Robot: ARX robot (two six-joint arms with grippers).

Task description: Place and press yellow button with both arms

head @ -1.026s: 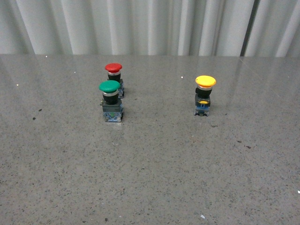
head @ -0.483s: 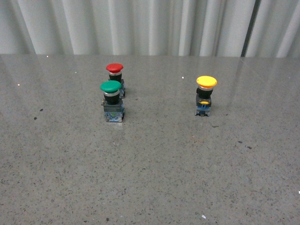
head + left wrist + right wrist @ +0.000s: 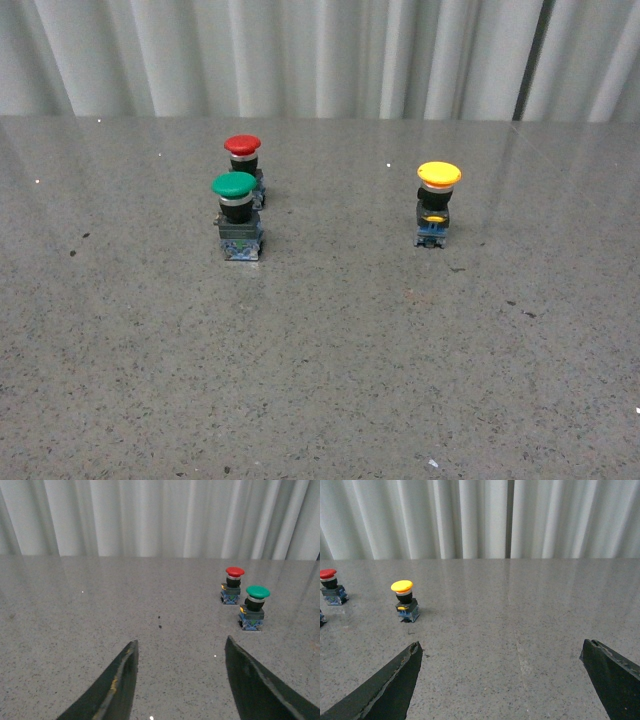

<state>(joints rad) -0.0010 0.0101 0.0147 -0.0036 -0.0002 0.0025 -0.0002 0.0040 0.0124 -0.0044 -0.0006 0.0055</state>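
Observation:
The yellow button (image 3: pixel 438 203) stands upright on the grey table, right of centre in the front view, with a yellow cap, black collar and blue-grey base. It also shows in the right wrist view (image 3: pixel 405 600), well ahead of my right gripper (image 3: pixel 500 647), which is open wide and empty. My left gripper (image 3: pixel 181 645) is open and empty over bare table; the yellow button is out of its view. Neither arm shows in the front view.
A green-capped button (image 3: pixel 238 215) and a red-capped button (image 3: pixel 244 168) stand close together left of centre. Both show in the left wrist view, green (image 3: pixel 253 607) and red (image 3: pixel 232 585). A white curtain (image 3: pixel 320 55) hangs behind the table's far edge.

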